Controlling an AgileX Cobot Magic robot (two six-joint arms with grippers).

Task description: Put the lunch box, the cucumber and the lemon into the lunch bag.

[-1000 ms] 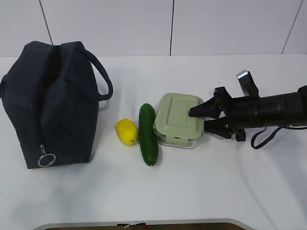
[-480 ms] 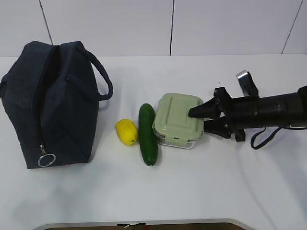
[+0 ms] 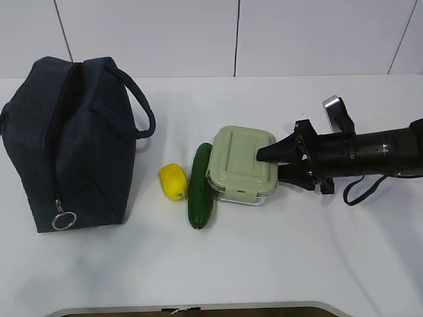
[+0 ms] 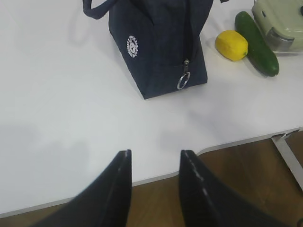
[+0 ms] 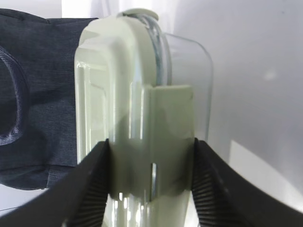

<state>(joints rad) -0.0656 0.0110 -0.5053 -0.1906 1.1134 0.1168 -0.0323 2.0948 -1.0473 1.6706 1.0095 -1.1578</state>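
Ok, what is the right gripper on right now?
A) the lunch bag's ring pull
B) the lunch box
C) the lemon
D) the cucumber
B: in the right wrist view the fingers sit on either side of the lunch box at its clip, and the exterior view shows the right gripper at the box's right edge, away from the lemon and cucumber.

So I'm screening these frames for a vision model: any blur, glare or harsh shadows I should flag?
Exterior view: sharp, evenly lit, soft shadows under the cucumber and lemon. Left wrist view: clear farther off, though the left end effector looks soft. Right wrist view: the lunch box fills the frame, slightly blurred, with small glints on its lid.
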